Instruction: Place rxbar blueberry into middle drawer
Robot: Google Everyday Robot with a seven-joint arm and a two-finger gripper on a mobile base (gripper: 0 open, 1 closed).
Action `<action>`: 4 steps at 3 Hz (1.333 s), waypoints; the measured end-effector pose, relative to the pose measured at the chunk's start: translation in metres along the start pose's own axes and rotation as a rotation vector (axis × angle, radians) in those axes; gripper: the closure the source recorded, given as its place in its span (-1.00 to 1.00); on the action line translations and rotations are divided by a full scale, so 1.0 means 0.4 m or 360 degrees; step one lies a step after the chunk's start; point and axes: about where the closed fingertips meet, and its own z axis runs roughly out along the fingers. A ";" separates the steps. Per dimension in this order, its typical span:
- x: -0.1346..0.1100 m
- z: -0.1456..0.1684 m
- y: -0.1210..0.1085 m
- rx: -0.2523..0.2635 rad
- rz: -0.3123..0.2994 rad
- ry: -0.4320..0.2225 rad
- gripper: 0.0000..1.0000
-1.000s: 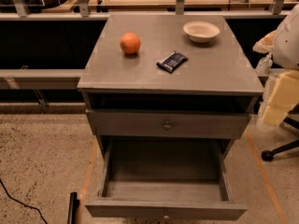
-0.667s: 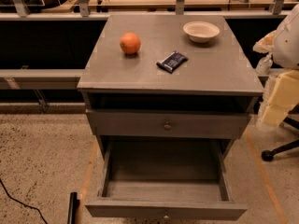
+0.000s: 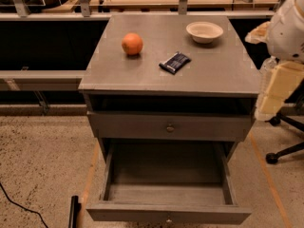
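Your gripper (image 3: 274, 90) is hanging just right of the bench (image 3: 213, 68)
It is fully open; the rxbar blueberry (image 3: 174, 62) is lying on the bench, well apart from it; the middle drawer (image 3: 166, 212) is standing open

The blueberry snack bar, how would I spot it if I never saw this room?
Find the grey cabinet whose lower drawer is pulled open. On its top, the rxbar blueberry lies flat near the middle, between the orange fruit and the white bowl, well away from the robot's tool at the right edge. It is the only flat, dark-blue thing; its neighbours are round.
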 end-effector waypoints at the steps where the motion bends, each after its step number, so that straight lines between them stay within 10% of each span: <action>1: -0.041 0.059 -0.123 -0.0039 -0.0301 -0.0065 -1.00; 2: -0.108 0.150 -0.262 -0.0085 -0.0684 0.0009 -1.00; 4: -0.122 0.167 -0.288 -0.0063 -0.0736 0.0038 -1.00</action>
